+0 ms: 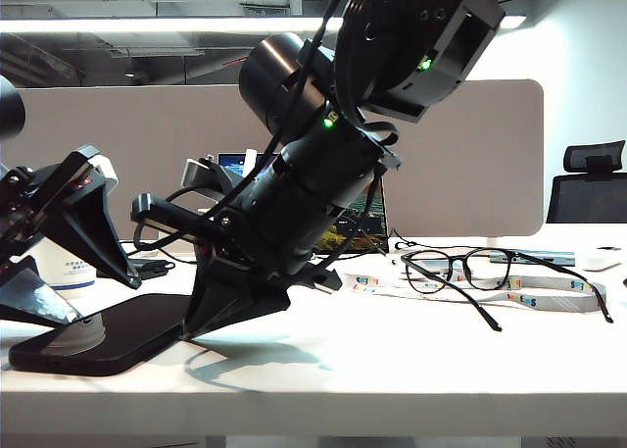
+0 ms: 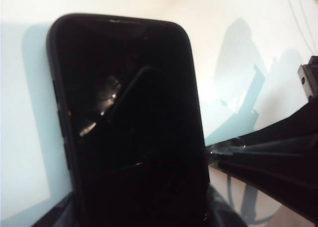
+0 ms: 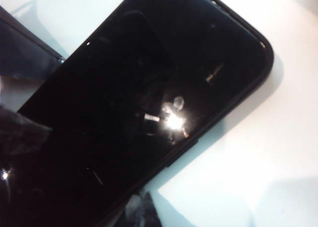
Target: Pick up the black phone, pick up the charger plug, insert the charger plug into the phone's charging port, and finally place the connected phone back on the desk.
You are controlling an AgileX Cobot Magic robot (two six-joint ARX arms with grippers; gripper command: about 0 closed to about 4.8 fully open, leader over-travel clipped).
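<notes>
Phone: the flat glossy black phone (image 1: 98, 338) lies screen up on the wide white desk (image 1: 392, 360), near the front edge at the left of the exterior view; its dark glass fills both wrist views (image 2: 134, 127) (image 3: 139, 113) and mirrors a ceiling light.

Left gripper: the left gripper (image 1: 49, 321) straddles the phone's left end with jaws spread wide, one translucent fingertip (image 1: 76, 335) resting on or just over the screen; whether it truly touches cannot be told. It grips nothing.

Right gripper: the right gripper (image 1: 201, 321) points down at the phone's right end, its black fingers drawn together with nothing between them, their tip at the phone's edge. In the left wrist view a black finger (image 2: 268, 162) comes in beside the phone's long side.

Middle ground: black-framed glasses (image 1: 460, 270) sit with arms unfolded on the desk to the right, lying over a white printed lanyard strip (image 1: 549, 296).

Background: a laptop (image 1: 358, 227) shows partly behind the right arm, with black cables (image 1: 157, 244) nearby, a white labelled cup (image 1: 67, 272) at the left, and a grey-beige fabric partition (image 1: 470, 154) behind.

Charger plug: cannot be made out among the cables.
</notes>
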